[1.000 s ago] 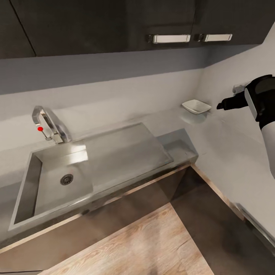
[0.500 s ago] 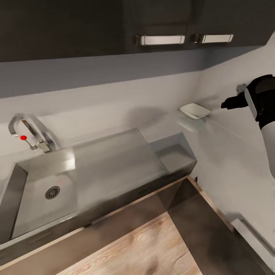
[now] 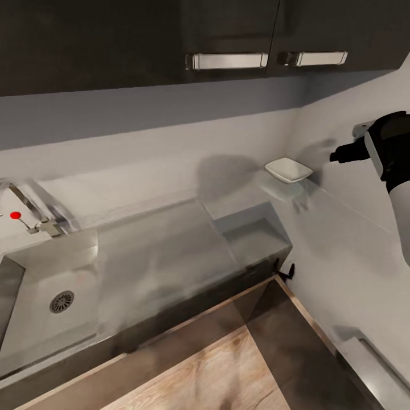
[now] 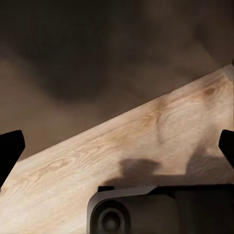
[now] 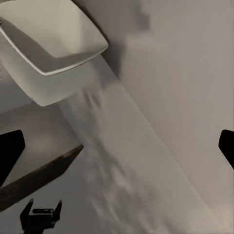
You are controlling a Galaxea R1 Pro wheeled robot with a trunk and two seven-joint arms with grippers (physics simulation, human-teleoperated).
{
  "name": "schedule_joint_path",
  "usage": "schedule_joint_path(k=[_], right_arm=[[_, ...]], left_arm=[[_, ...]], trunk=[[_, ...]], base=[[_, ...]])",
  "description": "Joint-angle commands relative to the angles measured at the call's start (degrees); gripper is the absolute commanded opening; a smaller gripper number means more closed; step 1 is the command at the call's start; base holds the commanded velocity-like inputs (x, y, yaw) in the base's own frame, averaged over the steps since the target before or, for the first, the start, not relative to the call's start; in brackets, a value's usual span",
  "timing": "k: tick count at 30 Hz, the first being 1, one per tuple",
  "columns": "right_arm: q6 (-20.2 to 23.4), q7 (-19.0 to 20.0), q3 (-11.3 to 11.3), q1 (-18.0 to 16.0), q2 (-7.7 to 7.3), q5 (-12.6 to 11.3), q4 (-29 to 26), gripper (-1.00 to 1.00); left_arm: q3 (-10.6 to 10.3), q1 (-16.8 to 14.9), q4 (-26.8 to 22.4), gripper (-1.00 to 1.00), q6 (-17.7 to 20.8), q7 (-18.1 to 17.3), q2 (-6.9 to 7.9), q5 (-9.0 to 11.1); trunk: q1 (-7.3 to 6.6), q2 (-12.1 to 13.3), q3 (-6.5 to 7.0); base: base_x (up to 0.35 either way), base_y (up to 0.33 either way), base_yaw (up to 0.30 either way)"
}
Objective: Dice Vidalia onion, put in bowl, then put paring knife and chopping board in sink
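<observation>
Right gripper (image 3: 336, 155): black, held up in the air at the right of the head view, level with the bowl and a little to its right; in the right wrist view its two dark fingertips (image 5: 9, 151) stand far apart at the picture's edges, so it is spread wide with nothing between them.
Right arm (image 3: 393, 165): black forearm cuff with a white segment below it, coming in from the head view's right edge.
Left gripper (image 4: 117, 151): fingertips (image 4: 9, 151) wide apart at the edges of the left wrist view, nothing held; it points down at a pale wood-grain floor (image 4: 146, 131) with a dark cabinet front beside it.
Bowl (image 3: 288, 170): white, squarish, upright on the countertop (image 3: 250, 196) in the back corner by the wall; in the right wrist view it sits ahead of the open fingers, its reflection under it in the glossy surface.
Sink (image 3: 45, 302): steel basin at the head view's left, round drain (image 3: 61, 301) in its floor; the flat drainboard (image 3: 159, 250) runs from it toward the bowl.
Tap (image 3: 34, 213): angular steel, behind the basin, red-tipped lever (image 3: 15, 215) on its side.
Onion, board, knife: I cannot find them on the surfaces in view.
Wall cupboards (image 3: 228, 28): dark, above the counter, with two pale bar handles (image 3: 226, 60).
Floor (image 3: 216, 370): wood-grain strip in front of the dark cabinet fronts.
</observation>
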Motion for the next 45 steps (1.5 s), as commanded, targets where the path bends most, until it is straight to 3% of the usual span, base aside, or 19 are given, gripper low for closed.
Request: schedule_joint_path(k=[1,26,45], right_arm=[[0.2,0.5,0.3,-0.1,-0.07,0.6,0.0,1.0],[0.2,0.5,0.5,-0.1,-0.06,0.5,0.0,1.0],[0.2,0.5,0.5,-0.1,0.0,0.5,0.0,1.0]], left_arm=[[-0.4,0.0,-0.1,1.0,-0.1,0.2,0.09,0.5],[-0.4,0.0,0.0,1.0,-0.1,0.2,0.09,0.5],[-0.5,0.0,0.0,1.0,-0.1,0.2,0.09,0.5]], trunk=[[0.06,-0.1,-0.09],[0.06,-0.1,-0.09],[0.06,-0.1,-0.09]], base=[[0.232,0.019,0.0],[0.253,-0.061,0.0],[0.099,0.0,0.0]])
